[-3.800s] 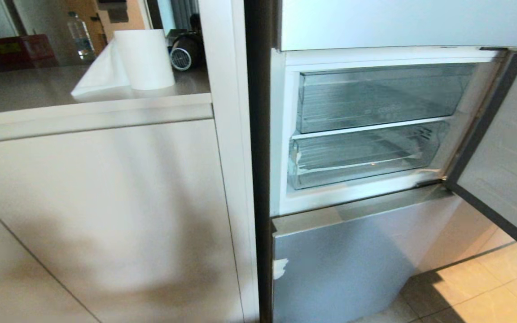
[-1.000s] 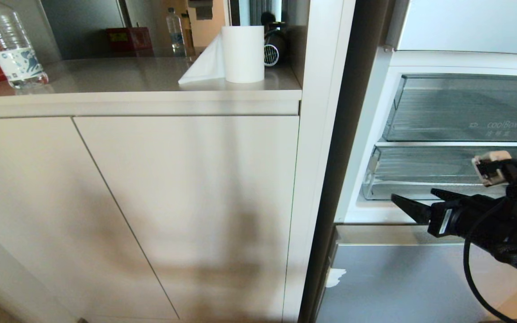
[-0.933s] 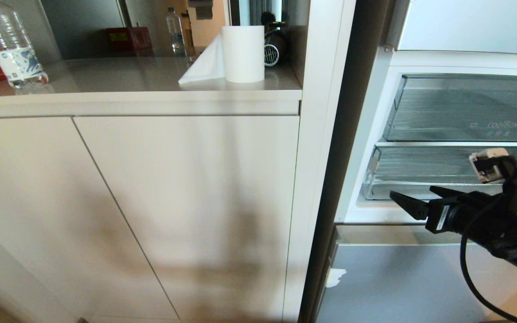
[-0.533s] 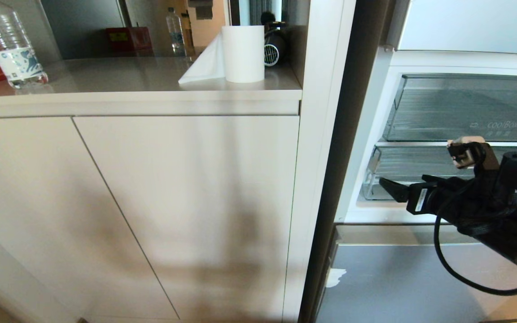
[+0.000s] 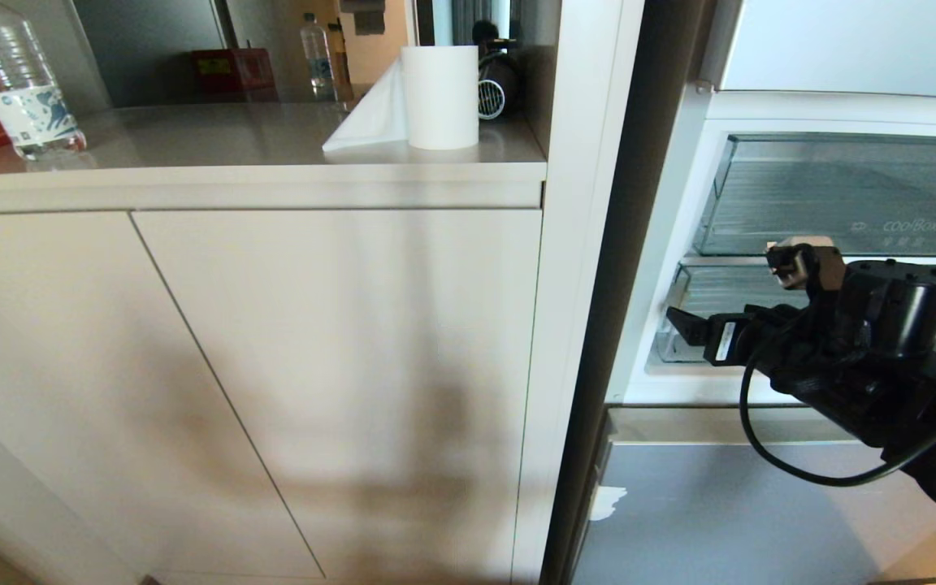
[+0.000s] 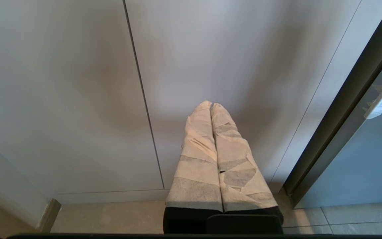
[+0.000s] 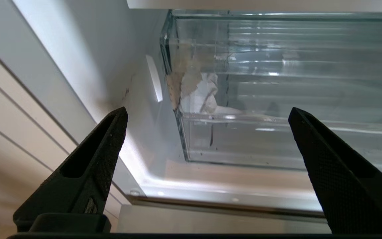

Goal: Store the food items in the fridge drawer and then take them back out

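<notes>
Right gripper (image 7: 207, 113) level, fingers (image 7: 88, 159) spread, facing fridge drawer (image 7: 277, 99).

Right tool (image 7: 207, 114): black, tapered textured fingers, looping cable. Left tool (image 6: 211, 107): beige tape-wrapped.

Wide-spread right pincer (image 7: 207, 114) — taped fridge drawer (image 7: 277, 139) ahead

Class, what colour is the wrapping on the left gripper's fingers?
Pale beige-white tape covers the left gripper fingers; seen best in the left wrist view.
</notes>
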Controlling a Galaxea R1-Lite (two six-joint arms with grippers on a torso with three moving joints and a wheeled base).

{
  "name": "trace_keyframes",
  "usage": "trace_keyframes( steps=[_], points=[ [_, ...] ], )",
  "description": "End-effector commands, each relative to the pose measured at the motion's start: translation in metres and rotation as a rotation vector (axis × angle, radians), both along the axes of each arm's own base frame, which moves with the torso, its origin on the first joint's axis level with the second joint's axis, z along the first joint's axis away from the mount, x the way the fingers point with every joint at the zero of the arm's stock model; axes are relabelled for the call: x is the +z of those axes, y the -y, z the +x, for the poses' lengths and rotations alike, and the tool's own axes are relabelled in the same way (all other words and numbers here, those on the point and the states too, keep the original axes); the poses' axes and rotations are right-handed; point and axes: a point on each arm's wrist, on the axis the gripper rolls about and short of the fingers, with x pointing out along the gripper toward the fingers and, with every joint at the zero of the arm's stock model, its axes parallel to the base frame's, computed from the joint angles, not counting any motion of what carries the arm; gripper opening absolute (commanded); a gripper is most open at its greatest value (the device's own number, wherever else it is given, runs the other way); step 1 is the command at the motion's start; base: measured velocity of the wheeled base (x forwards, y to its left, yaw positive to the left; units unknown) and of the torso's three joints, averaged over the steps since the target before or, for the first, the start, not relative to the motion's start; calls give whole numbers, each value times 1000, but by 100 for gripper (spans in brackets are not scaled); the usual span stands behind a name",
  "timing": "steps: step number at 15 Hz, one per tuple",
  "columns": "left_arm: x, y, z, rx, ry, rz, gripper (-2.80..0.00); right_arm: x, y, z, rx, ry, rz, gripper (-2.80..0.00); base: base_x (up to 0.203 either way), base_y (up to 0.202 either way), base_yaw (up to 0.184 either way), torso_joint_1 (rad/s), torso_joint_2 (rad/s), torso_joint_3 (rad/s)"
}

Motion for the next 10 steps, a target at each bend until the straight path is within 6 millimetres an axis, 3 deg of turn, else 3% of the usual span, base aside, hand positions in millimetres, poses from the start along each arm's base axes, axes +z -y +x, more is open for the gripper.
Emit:
trace_keyframes(
  steps=[1, 10],
  points=[
    [0, 0, 0, 0, 0, 0, -280, -5, -2, 10, -24, -6, 2, 0, 0, 0, 0, 0, 0, 0],
    [0, 0, 0, 0, 0, 0, -280, -10, -13, 27, -13, -14, 59, 0, 0, 0, 0, 0, 0, 0]
  ],
)
